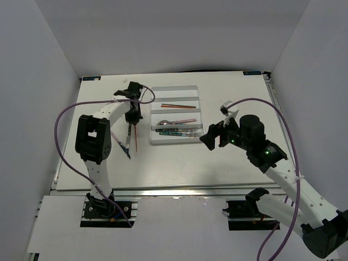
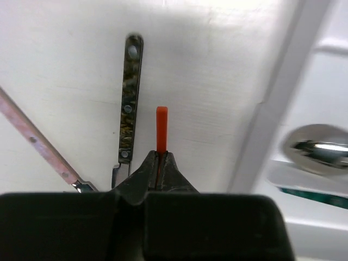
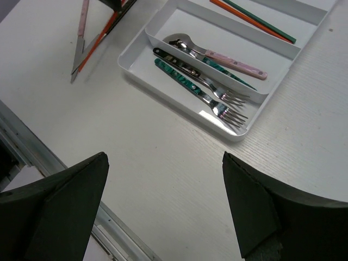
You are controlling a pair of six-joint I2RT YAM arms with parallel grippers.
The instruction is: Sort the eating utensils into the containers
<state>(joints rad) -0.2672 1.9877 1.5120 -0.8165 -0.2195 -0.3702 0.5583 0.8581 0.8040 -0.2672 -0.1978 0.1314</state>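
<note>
A dark-handled knife [image 2: 130, 103] and a pink-handled knife [image 2: 38, 144] crowd your left pincer [image 2: 161, 156] on its left, and the tray [image 2: 277, 92] rim runs near its right. Below your spread right pincer [image 3: 164, 159] you have bare counter [image 3: 136, 125].

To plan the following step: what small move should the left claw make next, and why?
Probably lift a little: the left claw is shut on the slim orange-red chopstick, beside a dark-handled knife, outside the white plastic tray.
</note>
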